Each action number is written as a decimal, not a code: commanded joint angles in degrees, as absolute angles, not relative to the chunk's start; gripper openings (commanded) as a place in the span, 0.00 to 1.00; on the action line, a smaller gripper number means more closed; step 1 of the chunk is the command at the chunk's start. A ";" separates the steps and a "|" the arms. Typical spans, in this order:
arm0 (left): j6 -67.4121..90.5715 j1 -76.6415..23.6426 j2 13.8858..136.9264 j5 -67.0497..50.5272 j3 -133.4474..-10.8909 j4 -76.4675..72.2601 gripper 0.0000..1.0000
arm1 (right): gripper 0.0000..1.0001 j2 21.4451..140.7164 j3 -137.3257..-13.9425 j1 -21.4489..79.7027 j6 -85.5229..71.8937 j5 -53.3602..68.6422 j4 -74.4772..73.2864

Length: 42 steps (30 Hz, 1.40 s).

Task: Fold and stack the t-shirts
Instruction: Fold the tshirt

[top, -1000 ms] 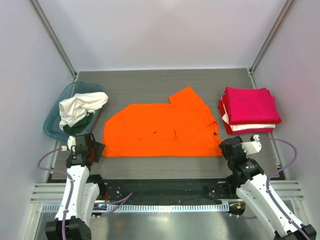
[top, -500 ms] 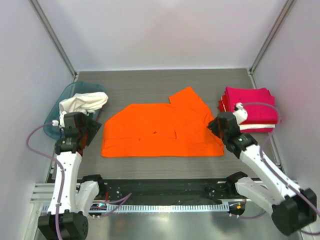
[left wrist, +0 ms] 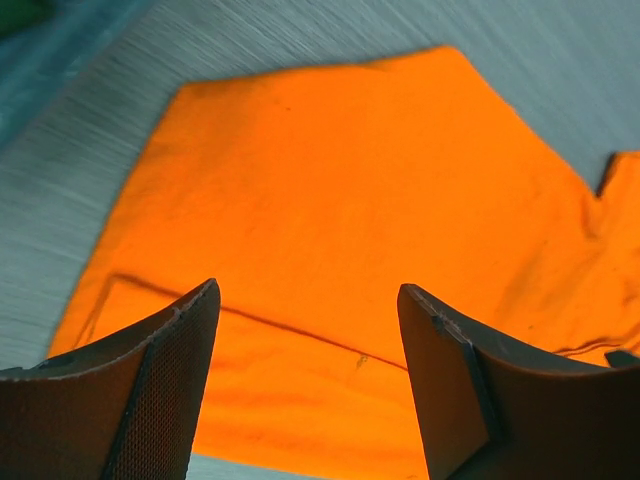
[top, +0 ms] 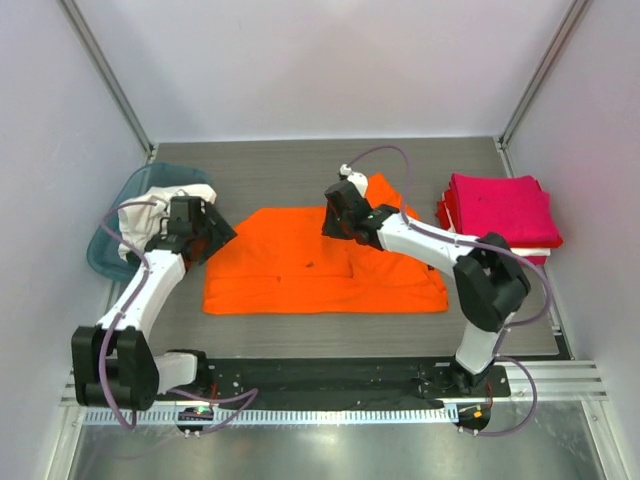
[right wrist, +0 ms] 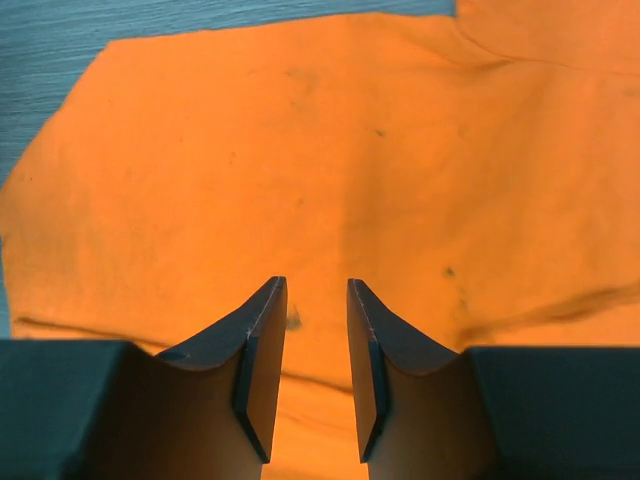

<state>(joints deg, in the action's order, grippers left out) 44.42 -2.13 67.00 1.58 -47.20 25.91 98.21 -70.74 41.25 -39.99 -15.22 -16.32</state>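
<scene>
An orange t-shirt [top: 320, 265] lies flat and partly folded mid-table, one sleeve sticking out at the back right. It fills the left wrist view [left wrist: 330, 200] and the right wrist view [right wrist: 300, 150]. My left gripper [top: 221, 236] hovers over the shirt's left edge, jaws wide open and empty [left wrist: 308, 290]. My right gripper [top: 330, 228] hovers over the shirt's upper middle, jaws only narrowly apart with nothing between them [right wrist: 317, 283]. A stack of folded red shirts [top: 497, 215] with white layers sits at the right.
A blue bin [top: 106, 243] at the left holds a crumpled white shirt [top: 160, 210]. Grey walls and metal frame posts close the table's sides and back. A black rail runs along the near edge.
Both arms have swung out from the near edge over the orange shirt: the left to its left edge, the right to its upper middle. The shirt has hardly moved.
</scene>
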 commanded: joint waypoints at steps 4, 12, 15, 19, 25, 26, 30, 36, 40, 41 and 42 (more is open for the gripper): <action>41.84 -6.68 76.36 8.26 -52.82 19.69 0.72 | 0.33 108.44 -79.89 41.57 -34.64 -9.67 -16.08; 41.22 -6.86 83.49 12.30 -54.67 18.20 0.73 | 0.10 115.48 -81.12 41.66 -33.22 -8.09 -16.70; 41.31 -7.03 85.60 11.87 -55.02 16.61 0.73 | 0.08 116.45 -80.25 41.66 -33.05 -8.17 -16.61; 41.40 -7.21 87.27 12.04 -55.81 16.26 0.72 | 0.06 115.85 -78.67 41.22 -33.22 -10.37 -17.14; 40.43 -7.21 87.89 13.71 -56.34 16.26 0.72 | 0.04 113.56 -73.92 38.76 -33.84 -10.37 -16.79; 40.08 -7.21 87.89 13.80 -56.51 16.43 0.72 | 0.04 112.95 -72.96 38.59 -33.75 -10.46 -16.70; 39.38 -7.12 88.68 13.71 -57.13 16.70 0.72 | 0.04 111.27 -71.19 38.32 -33.13 -10.55 -16.09; 37.62 -7.12 94.03 11.16 -60.55 17.14 0.69 | 0.08 110.13 -70.57 38.32 -32.87 -7.91 -13.45; 36.92 -7.12 98.16 11.60 -64.85 17.93 0.67 | 0.12 109.25 -70.66 38.32 -32.34 -6.86 -11.61; 36.83 -7.12 99.04 11.78 -65.73 18.19 0.67 | 0.13 109.07 -70.58 38.32 -32.17 -6.59 -11.17; 36.74 -7.12 101.05 11.69 -66.79 18.54 0.68 | 0.16 108.99 -70.58 38.32 -32.08 -6.24 -10.73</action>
<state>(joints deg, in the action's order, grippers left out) 38.30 -7.03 98.63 11.35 -62.83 18.94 111.94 -71.31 38.44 -33.56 -7.35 -12.01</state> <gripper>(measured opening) 0.676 0.141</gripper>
